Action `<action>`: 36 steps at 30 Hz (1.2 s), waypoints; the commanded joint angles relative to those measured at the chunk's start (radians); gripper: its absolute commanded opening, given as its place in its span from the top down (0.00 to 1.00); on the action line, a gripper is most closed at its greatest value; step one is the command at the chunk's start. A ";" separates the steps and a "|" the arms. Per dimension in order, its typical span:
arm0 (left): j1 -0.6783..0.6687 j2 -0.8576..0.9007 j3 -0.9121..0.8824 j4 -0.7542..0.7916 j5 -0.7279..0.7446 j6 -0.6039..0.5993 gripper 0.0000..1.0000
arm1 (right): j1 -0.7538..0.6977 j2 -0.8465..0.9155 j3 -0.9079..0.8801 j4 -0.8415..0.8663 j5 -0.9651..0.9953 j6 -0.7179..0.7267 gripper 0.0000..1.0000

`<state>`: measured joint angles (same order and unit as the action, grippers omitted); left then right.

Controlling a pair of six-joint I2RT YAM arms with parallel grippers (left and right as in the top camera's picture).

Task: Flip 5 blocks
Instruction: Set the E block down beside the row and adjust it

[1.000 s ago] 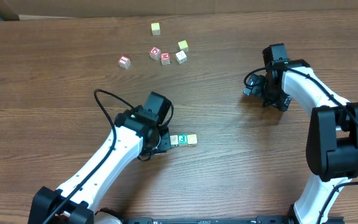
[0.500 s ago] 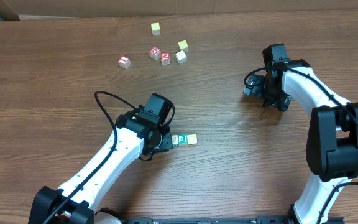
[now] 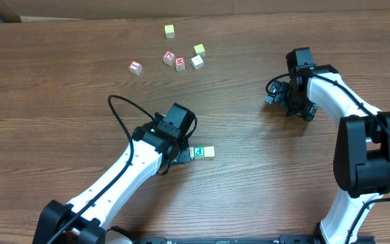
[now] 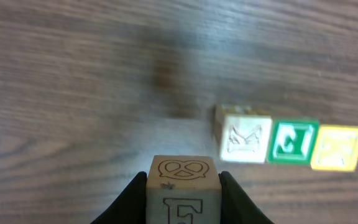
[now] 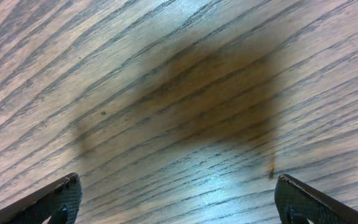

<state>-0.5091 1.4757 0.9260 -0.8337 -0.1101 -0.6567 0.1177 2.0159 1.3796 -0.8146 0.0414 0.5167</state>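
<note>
Left jaws slid right toward the row, grasping a pale F block just above the table.
Row beside it: whitish block, green block, yellow block; right jaws released, idle; probably the fourth flip.

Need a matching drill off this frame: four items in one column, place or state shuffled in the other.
Items
1. pretzel block
2. green block
3. yellow block
4. right claw

Place or state
A. open, holding nothing
B. middle of the row of three
C. clamped in the left claw
D. end of the row, next to the green one

Pairs: 1-C, 2-B, 3-D, 4-A
</note>
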 commanded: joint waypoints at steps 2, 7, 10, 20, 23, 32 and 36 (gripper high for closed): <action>-0.002 0.048 -0.010 0.013 -0.049 -0.037 0.76 | 0.000 -0.003 -0.006 0.002 0.010 0.000 0.00; -0.002 0.123 -0.010 0.027 -0.046 -0.040 0.79 | 0.000 -0.003 -0.006 0.002 0.010 0.000 0.00; -0.002 0.152 -0.010 0.040 -0.044 -0.040 0.80 | 0.000 -0.003 -0.006 0.002 0.010 0.000 0.00; -0.002 0.153 -0.010 0.042 -0.043 -0.039 0.41 | 0.000 -0.003 -0.006 0.002 0.010 0.000 0.00; -0.002 0.153 -0.007 0.039 -0.042 -0.027 0.35 | 0.000 -0.003 -0.006 0.002 0.010 0.000 0.00; -0.002 0.151 0.126 -0.108 -0.057 -0.019 0.30 | 0.000 -0.003 -0.006 0.002 0.010 0.000 0.00; 0.000 0.151 0.217 -0.180 -0.058 0.008 0.29 | 0.000 -0.003 -0.006 0.002 0.010 0.000 0.00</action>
<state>-0.5091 1.6257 1.0618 -0.9852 -0.1478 -0.6781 0.1177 2.0159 1.3796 -0.8143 0.0410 0.5163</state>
